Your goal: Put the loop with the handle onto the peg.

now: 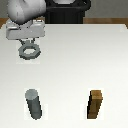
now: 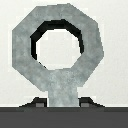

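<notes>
- One arm is in view, its grey wrist reaching in at the upper part of the exterior view's left, above the white table [image 1: 75, 60].
- One gripper [image 1: 27, 40] hangs from that wrist; its two fingers are clenched on the stub handle of the loop with the handle [image 1: 29, 51], one dark fingertip [image 2: 35, 103] showing at each side of the stub in the wrist view.
- One loop with the handle [image 2: 57, 50] is present: a flat grey ring, eight-sided outside with a single eight-sided hole, through which the white table shows.
- The loop lies roughly level just under the gripper, at the far left of the table in the exterior view; whether it rests on the surface or is lifted off it cannot be told.
- One peg [image 1: 34, 104] stands upright near the front edge, on the exterior view's left, well apart from the loop and nearer the camera.
- One brown block [image 1: 96, 104] stands upright near the same front edge, on the exterior view's right, well apart from the peg.
- Two upright posts in all, one grey and round, one brown and square-sided.
</notes>
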